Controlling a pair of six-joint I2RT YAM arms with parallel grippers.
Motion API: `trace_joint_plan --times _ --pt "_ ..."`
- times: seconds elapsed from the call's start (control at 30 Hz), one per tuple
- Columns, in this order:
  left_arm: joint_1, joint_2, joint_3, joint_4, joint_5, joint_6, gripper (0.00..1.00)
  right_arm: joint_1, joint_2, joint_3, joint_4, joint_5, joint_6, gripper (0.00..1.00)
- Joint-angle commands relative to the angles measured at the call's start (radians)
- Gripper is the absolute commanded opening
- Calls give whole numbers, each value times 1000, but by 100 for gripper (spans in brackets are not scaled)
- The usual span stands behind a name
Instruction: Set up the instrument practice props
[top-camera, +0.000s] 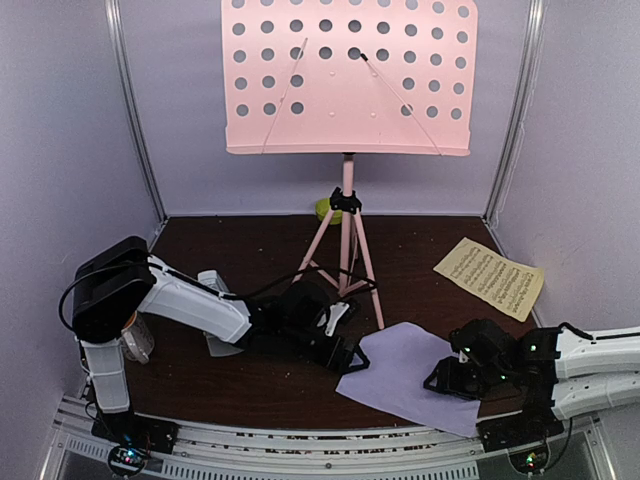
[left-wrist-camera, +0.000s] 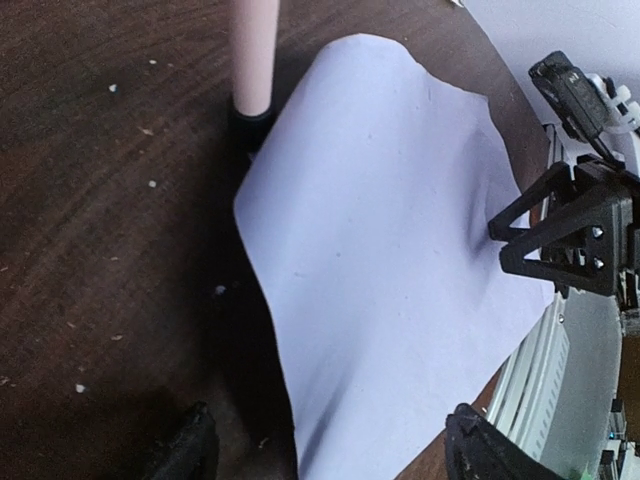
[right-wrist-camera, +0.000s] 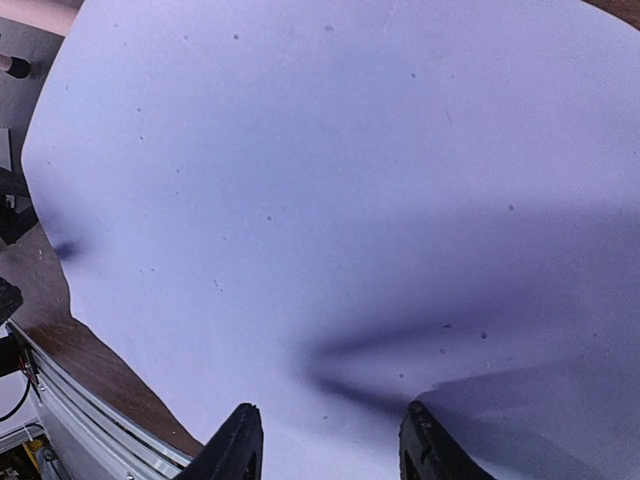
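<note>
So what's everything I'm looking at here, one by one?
pink tripod music stand with perforated desk: one, pink, back centre of table.
lavender paper sheet: one, lavender, near edge, between both grippers.
pale-yellow sheet-music page: one, yellow, right side, flat.
small lime-green bowl: one, green, behind the stand's pole.
grey object: one, grey, mostly hidden behind left arm.
dark wooden table: one, brown.
left gripper: one, black, open, at lavender sheet's left edge.
right gripper: one, black, half open, over its right part.
</note>
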Motion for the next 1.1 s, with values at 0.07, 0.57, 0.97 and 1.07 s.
trace_joint_plan --times 0.07,0.57,0.97,1.07 --pt "18 27 63 -32 -19 22 81 -5 -24 -31 -101 38 12 48" --pt "4 -77 76 26 107 106 15 -4 -113 0 -59 98 16 52" --pt "6 -328 30 -75 6 132 0 -2 -348 150 -186 238 -76 67" --pt "18 -354 8 -134 -41 112 0 -4 -405 144 -220 279 -75 67"
